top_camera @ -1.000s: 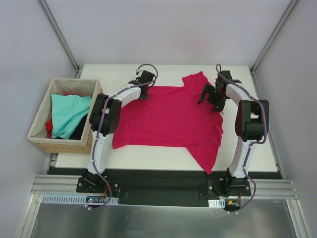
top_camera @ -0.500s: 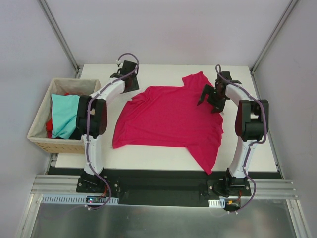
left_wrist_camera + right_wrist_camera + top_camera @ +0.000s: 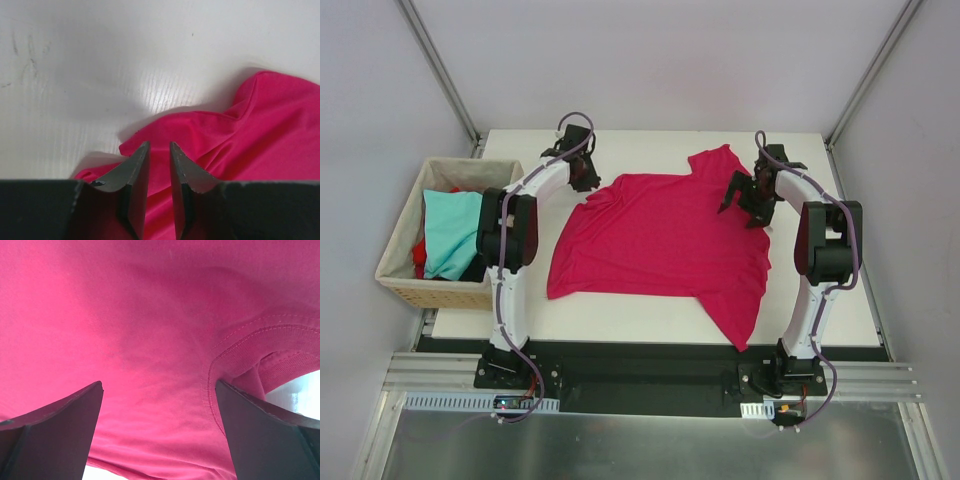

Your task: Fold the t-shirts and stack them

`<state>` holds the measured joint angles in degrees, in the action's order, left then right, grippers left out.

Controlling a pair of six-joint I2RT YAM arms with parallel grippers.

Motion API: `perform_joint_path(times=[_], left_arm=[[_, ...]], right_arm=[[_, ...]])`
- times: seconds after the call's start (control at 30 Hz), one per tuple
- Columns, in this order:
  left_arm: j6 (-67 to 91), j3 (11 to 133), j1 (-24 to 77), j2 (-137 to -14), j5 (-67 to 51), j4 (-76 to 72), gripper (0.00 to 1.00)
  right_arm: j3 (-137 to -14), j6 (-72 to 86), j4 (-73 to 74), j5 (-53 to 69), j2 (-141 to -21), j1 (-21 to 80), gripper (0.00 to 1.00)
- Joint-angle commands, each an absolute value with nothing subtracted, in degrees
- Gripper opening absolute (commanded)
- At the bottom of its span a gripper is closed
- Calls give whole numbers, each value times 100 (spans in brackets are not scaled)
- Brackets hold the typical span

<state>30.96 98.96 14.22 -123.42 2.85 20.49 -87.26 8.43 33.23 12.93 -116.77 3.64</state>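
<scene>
Top external: crimson t-shirt (image 3: 660, 240) spread unfolded on tabletop (image 3: 620, 312), teal t-shirt (image 3: 450, 230) and red t-shirt (image 3: 418, 256) in basket (image 3: 395, 272), nothing stacked; right gripper (image 3: 159, 384) gaping, empty, over collar; left gripper (image 3: 159, 145) at hem corner, jaws nearly together, cannot tell if cloth caught.

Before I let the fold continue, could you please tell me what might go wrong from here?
The left gripper hangs with jaws barely apart over a rumpled corner of the crimson t-shirt; it may pinch several layers or miss the edge. The right gripper, wide open by the collar, could snag the neckline, skewing the fold.
</scene>
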Motion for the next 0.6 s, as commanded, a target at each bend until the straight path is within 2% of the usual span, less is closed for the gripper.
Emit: perform_joint_path(times=[0.0,0.2,0.33,0.57], left_arm=[[3164,10046,1441,-12594,-79,2118,22],[3489,10099,1257,-12964,-194,2188,21],[3516,10142,1152,-13034,148,2399,23],[3612,11248,783,-13614,263,2900,26]], right_arm=[[-8727,835,3384,1380,-11689,387,100],[-8736,809,3410,1327,-11654,387,100],[-8736,826,3428,1309,-11637,387,100],[-8842,888,3454,1371,-11663,395,100]])
